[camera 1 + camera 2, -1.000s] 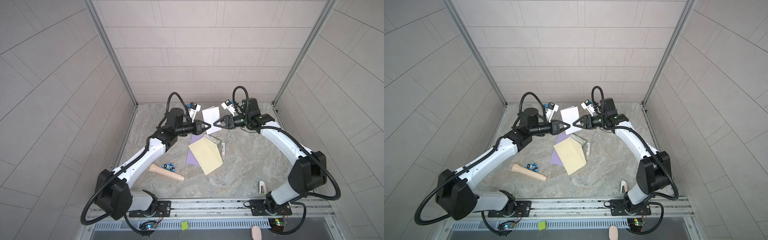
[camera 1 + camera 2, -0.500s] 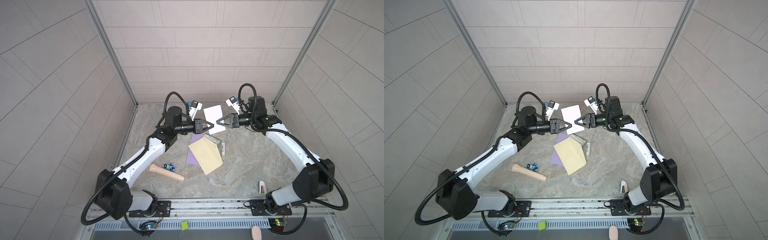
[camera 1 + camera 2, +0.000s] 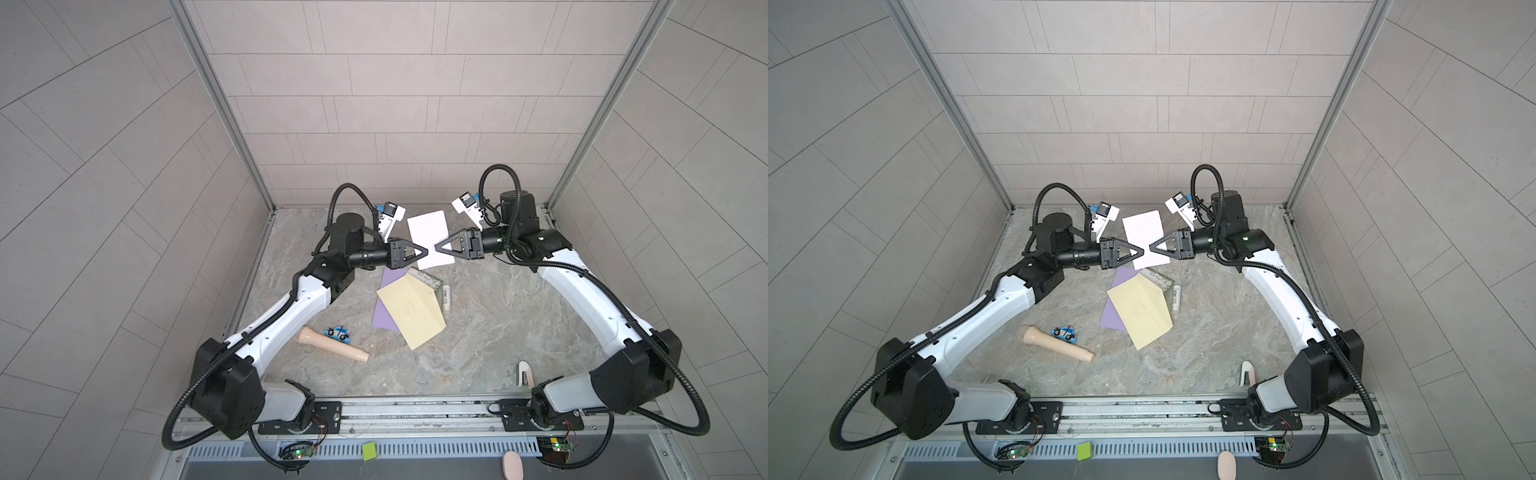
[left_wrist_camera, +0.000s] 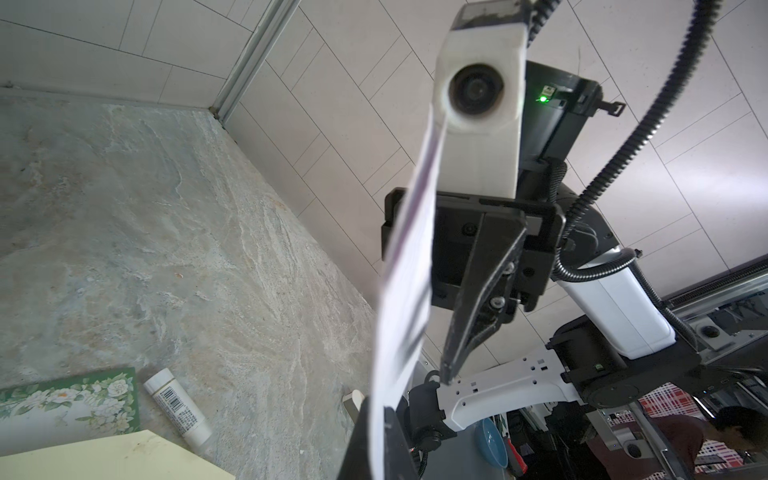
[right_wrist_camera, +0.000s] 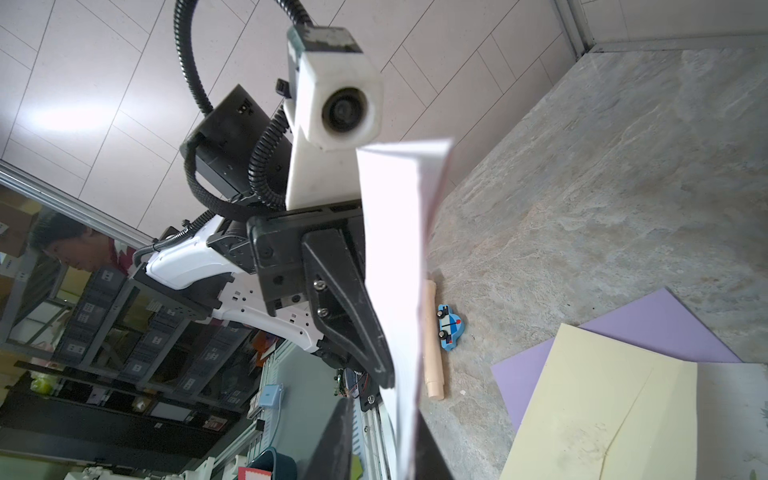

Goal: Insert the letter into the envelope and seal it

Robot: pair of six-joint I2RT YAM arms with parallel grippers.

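On the worktop the yellow envelope lies flat. Farther back, the white letter is held in the air. The left tool pinches 1 edge. The right tool has its jaws around the opposite edge, but I cannot tell if they grip.

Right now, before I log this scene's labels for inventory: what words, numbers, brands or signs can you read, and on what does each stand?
No text here can be read.
White tube: a barcode and fine print, too small to read.
Letter: dark lines seen edge-on, blurred.
Black motor housing: a small pale mark, unreadable.
Yellow envelope, floral card, toy car: no text visible.
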